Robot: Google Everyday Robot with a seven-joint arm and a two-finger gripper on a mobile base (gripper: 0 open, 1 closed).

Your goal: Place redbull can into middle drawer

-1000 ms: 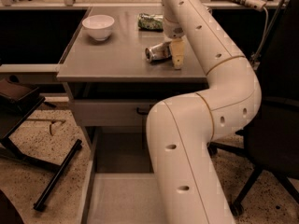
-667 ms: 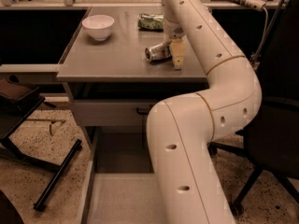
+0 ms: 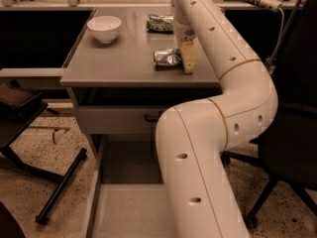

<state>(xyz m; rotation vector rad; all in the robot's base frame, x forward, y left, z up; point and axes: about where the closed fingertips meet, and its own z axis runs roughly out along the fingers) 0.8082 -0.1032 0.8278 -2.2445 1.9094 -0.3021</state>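
Silver redbull can [image 3: 167, 58] (lying flat) beside pincer [image 3: 187, 63] on table [image 3: 121, 61]

Could not see the right end of the redbull can [image 3: 166, 58], covered by the gripper [image 3: 187, 63] down on the tabletop [image 3: 124, 58] just beside it. Lost the middle drawer [image 3: 126, 212] at the bottom edge and behind the arm [image 3: 208, 148]. Saw only part of the green-patterned can [image 3: 158, 23].

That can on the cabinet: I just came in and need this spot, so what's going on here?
The robot arm holds its hand low at the cabinet top, right beside the silver can, which lies on its side. The open drawer is pulled out below, and the can is not yet in it.
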